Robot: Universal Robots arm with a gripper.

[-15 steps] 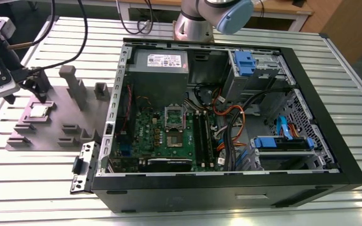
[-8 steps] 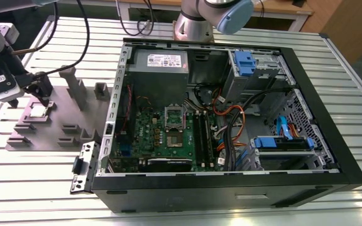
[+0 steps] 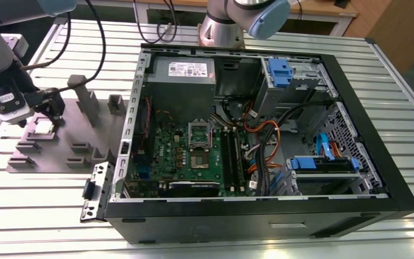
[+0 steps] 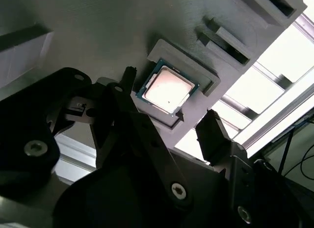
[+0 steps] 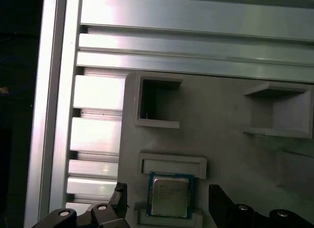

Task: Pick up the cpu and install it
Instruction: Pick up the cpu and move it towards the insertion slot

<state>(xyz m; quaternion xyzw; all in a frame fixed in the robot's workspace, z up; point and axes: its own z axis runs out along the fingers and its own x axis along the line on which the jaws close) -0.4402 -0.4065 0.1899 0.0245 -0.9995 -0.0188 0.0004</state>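
The cpu (image 3: 43,127) is a small square chip with a silvery top, lying in a shallow pocket of the grey fixture plate (image 3: 70,147) at the exterior view's left. My gripper (image 3: 49,112) hangs just over it, open. In both wrist views the black fingers (image 4: 128,75) (image 5: 119,194) stand on either side of the cpu (image 4: 169,88) (image 5: 170,194), with a gap to each edge and nothing held. The open computer case (image 3: 264,210) lies on the table, its green motherboard (image 3: 192,156) carrying the silver socket frame (image 3: 200,133).
The fixture plate has upright grey posts (image 3: 88,100) and empty recesses (image 5: 158,103) close to my gripper. A second arm's base (image 3: 221,27) stands behind the case. Cables and blue drive brackets (image 3: 322,162) fill the case's right half. The slatted aluminium table (image 3: 20,199) lies all around.
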